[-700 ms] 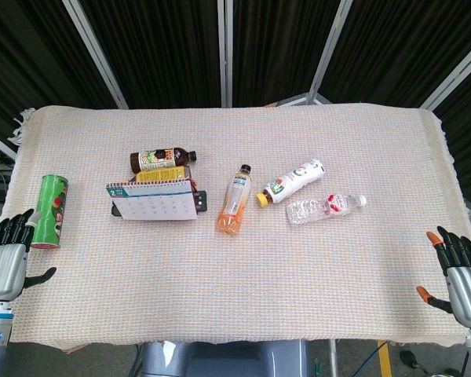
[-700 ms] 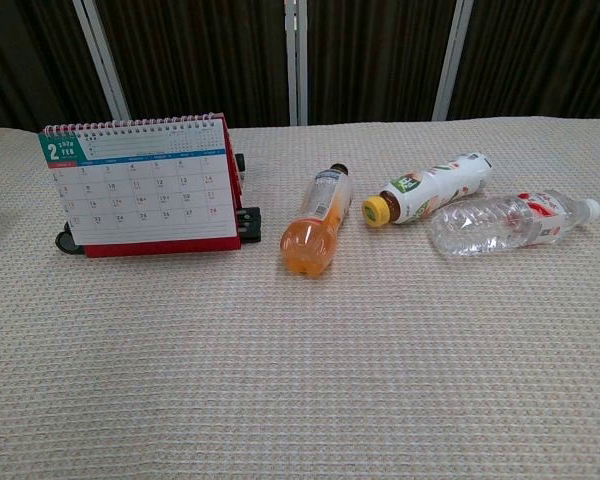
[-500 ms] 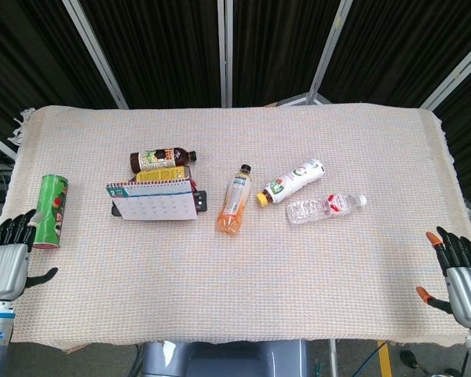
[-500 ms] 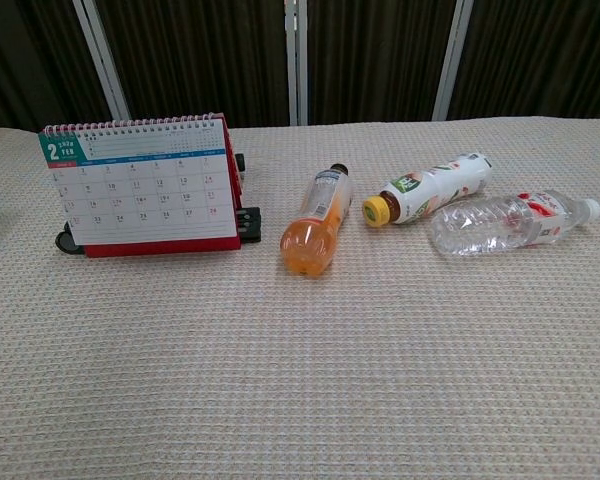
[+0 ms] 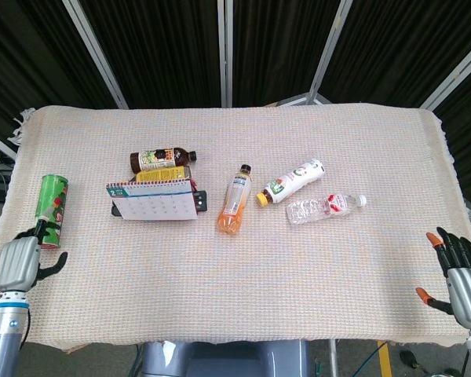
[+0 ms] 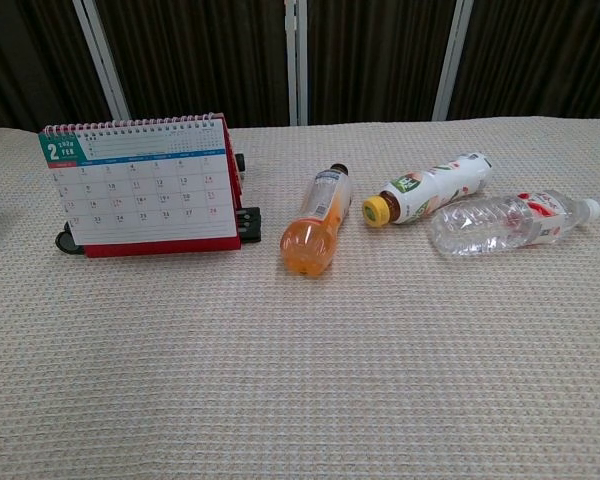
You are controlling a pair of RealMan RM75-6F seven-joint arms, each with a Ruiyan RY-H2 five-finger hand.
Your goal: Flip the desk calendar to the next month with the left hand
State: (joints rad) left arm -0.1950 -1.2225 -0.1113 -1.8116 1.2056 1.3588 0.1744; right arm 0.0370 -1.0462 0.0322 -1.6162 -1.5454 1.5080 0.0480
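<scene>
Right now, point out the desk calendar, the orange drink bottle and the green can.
desk calendar (image 6: 145, 190): chest view, middle of the date grid.
orange drink bottle (image 6: 311, 240): chest view, orange lower body.
green can (image 5: 49, 210): head view, middle of its side.

Looks like a robot lab test bay: woven beige cloth (image 5: 298, 275) over the table, black curtain panels (image 5: 165, 47) on aluminium frame posts (image 5: 94, 51) behind, staged bottles, cables by the floor.

Cloth-covered table (image 5: 314, 267), desk calendar (image 5: 155, 202), bottles (image 5: 234, 200), can (image 5: 50, 210)
</scene>
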